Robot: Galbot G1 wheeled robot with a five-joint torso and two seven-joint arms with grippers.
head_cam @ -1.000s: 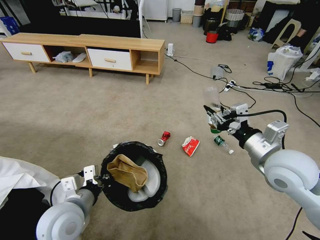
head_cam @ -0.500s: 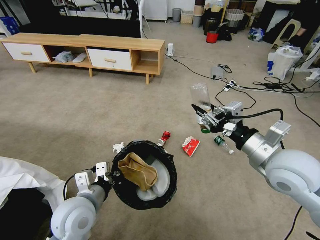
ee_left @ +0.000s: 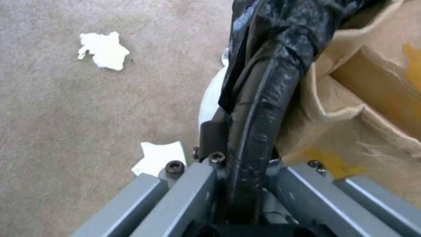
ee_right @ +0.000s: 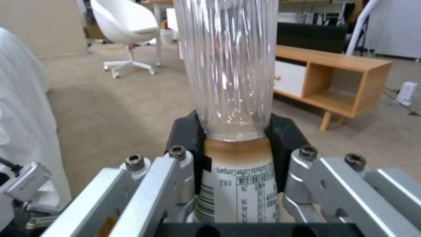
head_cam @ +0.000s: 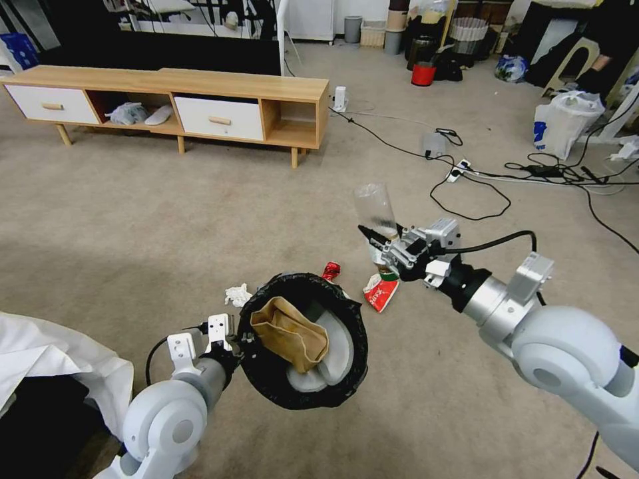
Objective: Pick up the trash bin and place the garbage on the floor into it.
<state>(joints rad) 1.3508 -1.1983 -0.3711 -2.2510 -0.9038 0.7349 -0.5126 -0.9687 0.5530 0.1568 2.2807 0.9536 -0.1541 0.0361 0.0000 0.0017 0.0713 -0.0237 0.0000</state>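
Note:
My left gripper (head_cam: 241,340) is shut on the rim of the trash bin (head_cam: 346,332), a white bin with a black bag (ee_left: 263,85) over its rim, held tilted above the carpet. A crumpled brown paper bag (head_cam: 289,332) lies inside it. My right gripper (head_cam: 383,249) is shut on a clear plastic bottle (head_cam: 374,209) with a green-and-white label (ee_right: 239,194), held bottom-up just beyond the bin's far rim. On the carpet lie a crushed red can (head_cam: 331,270), a red-white wrapper (head_cam: 381,293) and white tissues (head_cam: 236,294), which also show as tissues (ee_left: 103,51) under the bin.
A low wooden TV cabinet (head_cam: 173,106) stands at the back left. Cables and a power strip (head_cam: 459,169) trail across the carpet at the right, near a large white shopping bag (head_cam: 566,120). A white cloth (head_cam: 53,359) lies at my lower left.
The right gripper has carried the bottle left and nearer, up to the bin. The left arm has brought the bin rightwards, partly covering the red can.

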